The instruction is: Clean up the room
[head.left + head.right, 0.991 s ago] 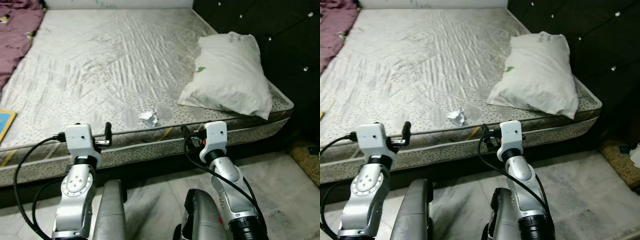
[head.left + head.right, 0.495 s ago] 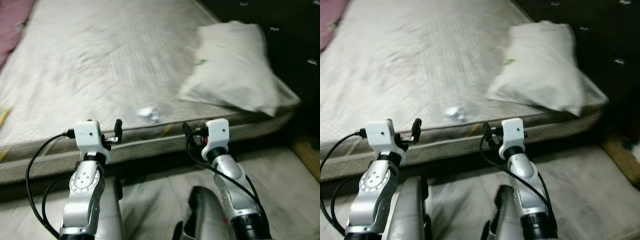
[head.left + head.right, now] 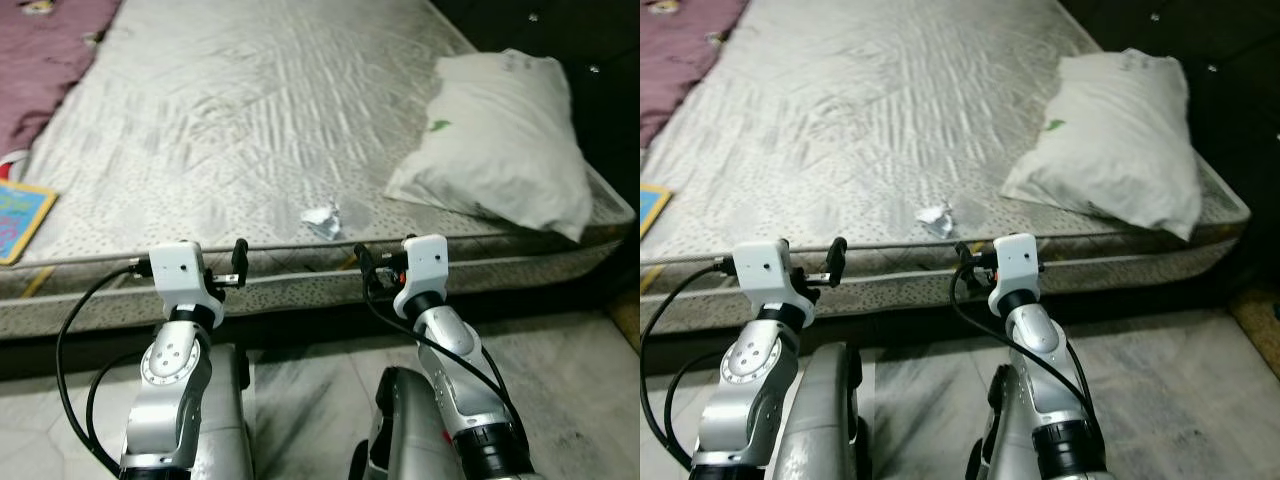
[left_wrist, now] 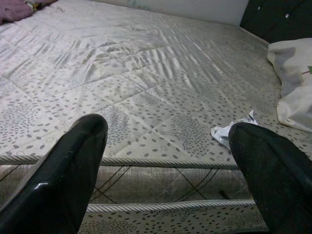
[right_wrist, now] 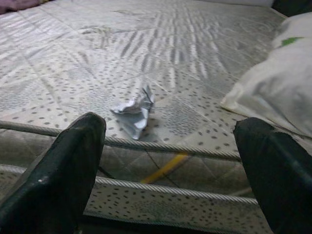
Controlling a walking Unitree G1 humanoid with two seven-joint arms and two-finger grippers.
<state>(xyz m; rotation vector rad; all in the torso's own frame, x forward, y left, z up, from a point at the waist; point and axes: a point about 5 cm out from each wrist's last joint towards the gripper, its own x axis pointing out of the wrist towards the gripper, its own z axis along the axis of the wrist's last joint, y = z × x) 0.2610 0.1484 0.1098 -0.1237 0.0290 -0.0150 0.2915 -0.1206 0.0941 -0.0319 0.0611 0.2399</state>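
Standing at the side edge of the bare mattress (image 3: 250,110), I have both arms raised level with its piped side. Left gripper (image 4: 165,161): fingers spread wide, nothing between them, held just short of the mattress edge. Right gripper (image 5: 170,165): fingers likewise spread wide and empty, also just short of the edge.

Crumpled paper scrap (image 3: 322,217): small, white, lying on the mattress top near the front edge, between the two grippers as seen from the head camera, closer to the right one. In the right wrist view it sits just past the piping, nearer one finger than the other. In the left wrist view it lies beside the inner edge of one finger, partly cut off by it.

White pillow (image 3: 505,140): on the right side of the mattress, near the corner, against the dark tufted headboard (image 3: 600,50). It lies well apart from the scrap.

Maroon blanket (image 3: 45,60): bunched along the far left of the mattress. Blue book (image 3: 22,218): flat at the left edge, near the front.

Floor below: grey marbled tile (image 3: 300,390).
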